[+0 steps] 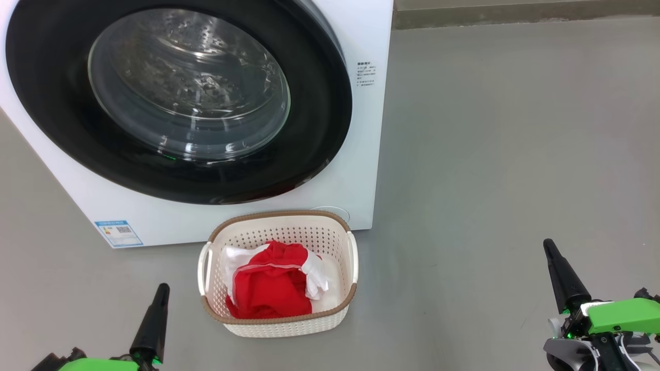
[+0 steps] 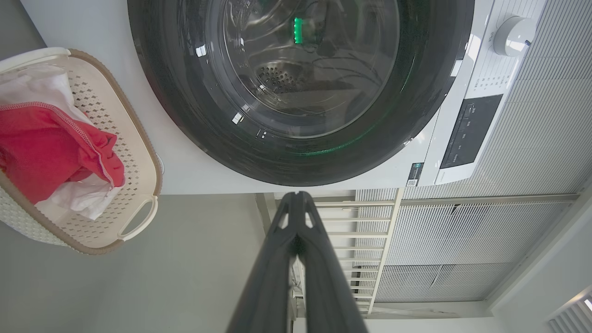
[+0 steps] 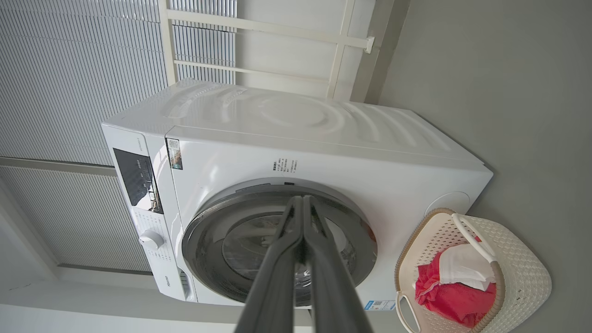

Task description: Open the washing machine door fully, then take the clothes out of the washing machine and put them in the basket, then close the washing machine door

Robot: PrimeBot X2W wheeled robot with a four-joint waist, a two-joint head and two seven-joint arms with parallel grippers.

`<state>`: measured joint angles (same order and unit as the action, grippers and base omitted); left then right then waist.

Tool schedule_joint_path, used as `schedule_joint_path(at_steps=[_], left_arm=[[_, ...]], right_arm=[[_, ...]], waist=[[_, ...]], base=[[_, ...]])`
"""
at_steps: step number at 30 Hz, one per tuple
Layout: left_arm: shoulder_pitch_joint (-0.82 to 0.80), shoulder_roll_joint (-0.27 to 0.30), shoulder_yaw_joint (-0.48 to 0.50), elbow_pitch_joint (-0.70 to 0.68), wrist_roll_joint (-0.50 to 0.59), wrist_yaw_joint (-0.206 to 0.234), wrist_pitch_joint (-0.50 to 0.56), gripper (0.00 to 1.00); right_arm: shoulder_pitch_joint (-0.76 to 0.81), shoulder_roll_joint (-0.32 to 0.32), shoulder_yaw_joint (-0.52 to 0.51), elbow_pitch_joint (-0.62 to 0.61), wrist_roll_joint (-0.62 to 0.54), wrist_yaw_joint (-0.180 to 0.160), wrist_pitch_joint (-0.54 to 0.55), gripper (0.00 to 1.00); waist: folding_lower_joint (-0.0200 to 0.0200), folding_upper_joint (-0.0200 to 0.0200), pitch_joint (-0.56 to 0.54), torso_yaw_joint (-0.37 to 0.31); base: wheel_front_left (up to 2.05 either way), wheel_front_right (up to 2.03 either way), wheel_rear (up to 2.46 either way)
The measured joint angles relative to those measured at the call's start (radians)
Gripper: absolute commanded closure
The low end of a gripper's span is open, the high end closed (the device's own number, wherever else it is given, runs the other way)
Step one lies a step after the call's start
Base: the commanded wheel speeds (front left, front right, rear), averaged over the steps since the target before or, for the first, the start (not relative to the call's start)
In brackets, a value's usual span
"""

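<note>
Left pincer (image 1: 162, 289) and right pincer (image 1: 548, 247) low and apart, fingers (image 1: 150, 327) tight together (both empty)

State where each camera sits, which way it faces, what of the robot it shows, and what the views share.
Head view: on the head, facing forward and down at the shut door and basket; left gripper lower left, right gripper lower right.
Left wrist view: looks along its shut fingers at the door; basket at left.
Right wrist view: looks along its shut fingers at the washing machine; basket lower right.
Shared: door, basket, clothes.
</note>
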<state>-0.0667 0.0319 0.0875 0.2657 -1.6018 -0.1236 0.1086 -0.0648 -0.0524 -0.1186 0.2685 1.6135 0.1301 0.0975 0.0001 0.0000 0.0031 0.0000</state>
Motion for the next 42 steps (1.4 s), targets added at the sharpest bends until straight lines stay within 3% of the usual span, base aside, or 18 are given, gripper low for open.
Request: schedule_joint_path(at_steps=[42], left_arm=[[0.0,0.0,0.0,0.0,0.0,0.0,0.0,1.0]], right_arm=[[0.0,0.002,-0.003,0.0,0.0,0.0,0.008,1.0]], waist=[[-0.0001,0.0,0.0,0.0]], base=[[0.0,0.0,0.0]])
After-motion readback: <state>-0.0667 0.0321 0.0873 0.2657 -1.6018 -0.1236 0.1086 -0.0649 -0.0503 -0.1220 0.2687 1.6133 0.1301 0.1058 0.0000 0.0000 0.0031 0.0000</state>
